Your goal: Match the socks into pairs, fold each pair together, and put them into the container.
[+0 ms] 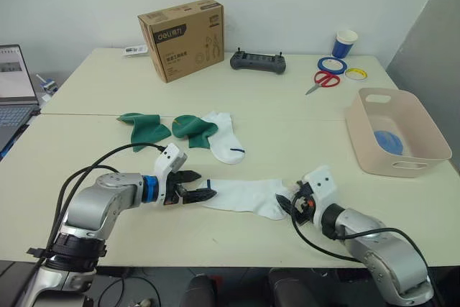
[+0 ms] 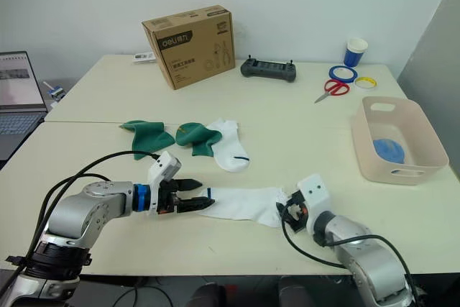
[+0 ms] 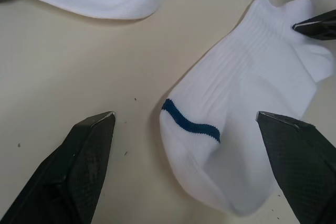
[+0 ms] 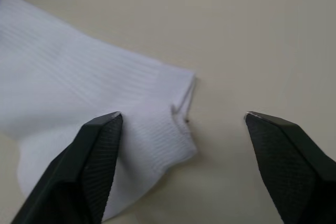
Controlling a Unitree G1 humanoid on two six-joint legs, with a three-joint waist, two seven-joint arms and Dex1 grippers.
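Now, near white sock: we see a white sock (image 1: 248, 198) lying flat near the front edge of the table (image 1: 287, 116), stretched between our two grippers; its dark blue stripe (image 3: 190, 123) sits at the end toward our left gripper
Left gripper: our left gripper (image 1: 195, 188) lies low at the striped end of that sock; its fingers (image 3: 79, 161) stand spread wide in the left wrist view, one on bare table and one over the sock, gripping nothing
Right gripper: our right gripper (image 2: 286, 213) sits at the sock's other end, by the ribbed cuff (image 4: 170, 129); its fingers (image 4: 92, 156) are parted, one over the cuff and one over bare table, holding nothing
Second white sock: another white sock (image 1: 224, 136) lies farther back, toward the middle of the table, with a small dark mark near its toe
Green socks: two dark green socks (image 1: 147, 129) lie to the left of it; the nearer one (image 1: 192, 128) touches the second white sock
Container: the pinkish-beige tub (image 1: 410, 150) stands at the table's right side, well apart from the loose socks; something light blue (image 1: 389, 140) lies inside on its floor
Far side: a cardboard box (image 1: 182, 39), a black controller (image 1: 258, 62), red scissors (image 1: 323, 81), tape rolls (image 1: 332, 65) and a blue cup (image 1: 344, 44) stand along the back; a laptop (image 1: 14, 88) sits at the left
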